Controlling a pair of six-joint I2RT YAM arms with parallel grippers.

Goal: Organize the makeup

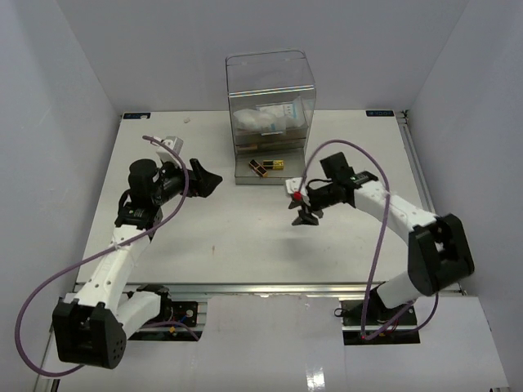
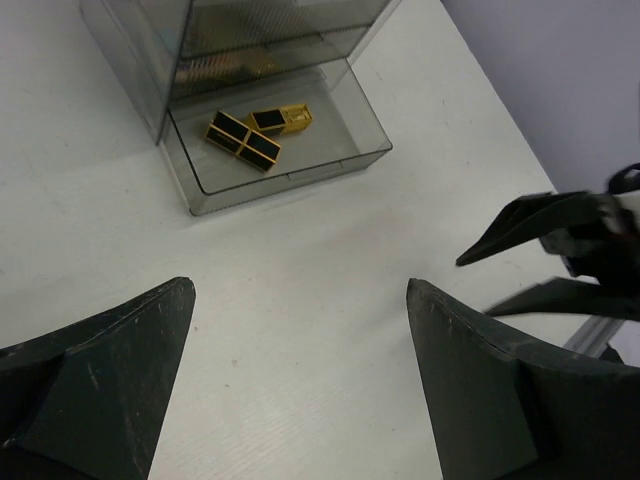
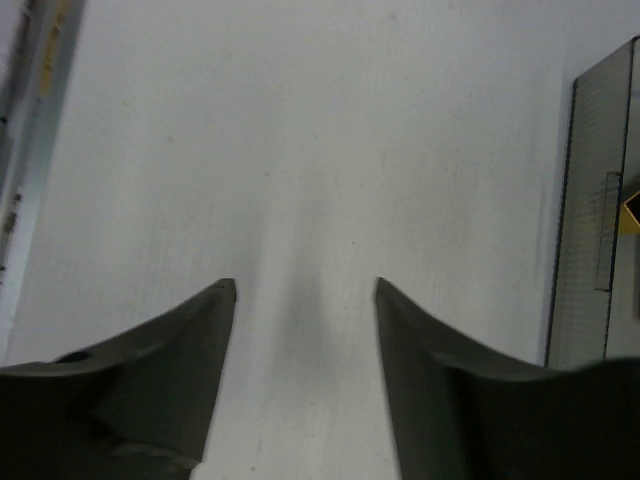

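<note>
Two small gold-and-black eyeshadow palettes (image 1: 266, 166) (image 2: 256, 134) lie in the pulled-out bottom drawer (image 1: 245, 176) (image 2: 290, 178) of the tall clear drawer box (image 1: 270, 98). White makeup packets (image 1: 268, 118) show through the box's upper part. My left gripper (image 1: 209, 181) (image 2: 300, 290) hovers left of the drawer, open wide, with bare table between its fingers. My right gripper (image 1: 306, 216) (image 3: 305, 285) points down at the table in front of the box, to the right; its jaws stand apart and hold nothing. A gold corner of the makeup (image 3: 632, 210) peeks in at the right wrist view's edge.
The drawer box stands at the back middle of the white table (image 1: 245, 245). The right gripper's black fingers (image 2: 545, 225) reach into the left wrist view at the right. A metal rail (image 1: 413, 163) runs along the table's right edge, and grey walls close in on three sides.
</note>
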